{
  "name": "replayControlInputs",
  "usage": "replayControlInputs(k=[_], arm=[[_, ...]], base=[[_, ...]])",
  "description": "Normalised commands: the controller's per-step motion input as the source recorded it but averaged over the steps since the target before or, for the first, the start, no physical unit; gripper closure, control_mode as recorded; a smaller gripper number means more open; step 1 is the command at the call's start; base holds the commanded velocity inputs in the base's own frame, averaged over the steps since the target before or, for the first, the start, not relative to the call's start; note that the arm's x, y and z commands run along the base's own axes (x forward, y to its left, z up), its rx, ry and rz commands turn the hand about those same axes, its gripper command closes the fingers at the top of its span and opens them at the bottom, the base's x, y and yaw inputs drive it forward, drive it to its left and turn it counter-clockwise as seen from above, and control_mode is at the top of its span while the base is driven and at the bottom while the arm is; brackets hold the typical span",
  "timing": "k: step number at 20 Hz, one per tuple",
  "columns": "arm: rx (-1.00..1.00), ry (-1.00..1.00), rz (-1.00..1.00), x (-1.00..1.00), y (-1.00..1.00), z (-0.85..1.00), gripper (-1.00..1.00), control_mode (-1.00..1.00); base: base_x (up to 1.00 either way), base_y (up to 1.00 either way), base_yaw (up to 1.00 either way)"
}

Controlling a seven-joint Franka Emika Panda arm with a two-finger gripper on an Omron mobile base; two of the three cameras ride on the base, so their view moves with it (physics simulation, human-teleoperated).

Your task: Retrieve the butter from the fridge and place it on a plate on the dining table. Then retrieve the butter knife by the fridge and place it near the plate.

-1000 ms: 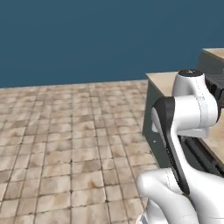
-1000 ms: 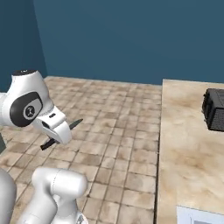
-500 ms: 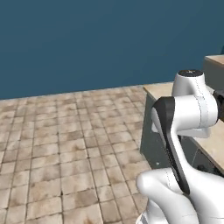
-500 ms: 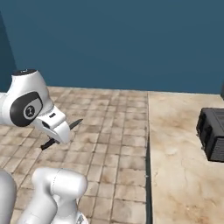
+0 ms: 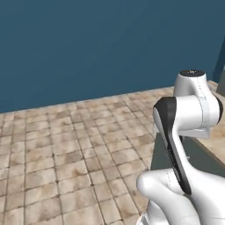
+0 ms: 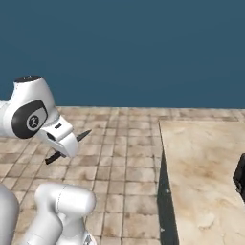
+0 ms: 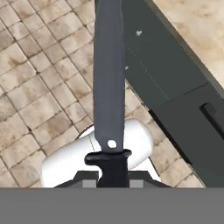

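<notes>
- Our gripper (image 7: 113, 175) is clamped on the black handle of the butter knife (image 7: 109, 74). In the hand view the dark blade runs straight up the picture, away from the fingers.
- In the right base view the knife (image 6: 82, 137) pokes out on both sides of the white hand, carried well above the tiled floor (image 6: 119, 158).
- A beige marbled counter top (image 6: 206, 172) lies to the right in that view. A dark object sits at its far right edge, too cropped for us to name.
- The same counter's dark front (image 7: 175, 87) crosses the hand view beside the blade.
- We judge this to be the carry: the knife is in hand and must still reach the plate on the dining table.
- To do it well, we would hold the grip firm and the wrist level while the base drives.
- We would keep the blade tip clear of the counter's edge.
- We would lower the knife only once the plate is in sight, then set it flat just beside the rim, not on it.
</notes>
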Motion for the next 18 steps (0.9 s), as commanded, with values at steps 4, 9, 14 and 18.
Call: replayControlInputs(k=[4,9,14,18], arm=[[0.00,0.00,0.00,0.00,0.00,0.00,1.00,1.00],[0.00,0.00,0.00,0.00,0.00,0.00,1.00,1.00],[0.00,0.00,0.00,0.00,0.00,0.00,1.00,1.00],[0.00,0.00,0.00,0.00,0.00,0.00,1.00,1.00]], base=[[0.99,0.68,-0.29],[1.00,0.60,-0.30],[1.00,0.82,-0.30],[1.00,1.00,-0.44]])
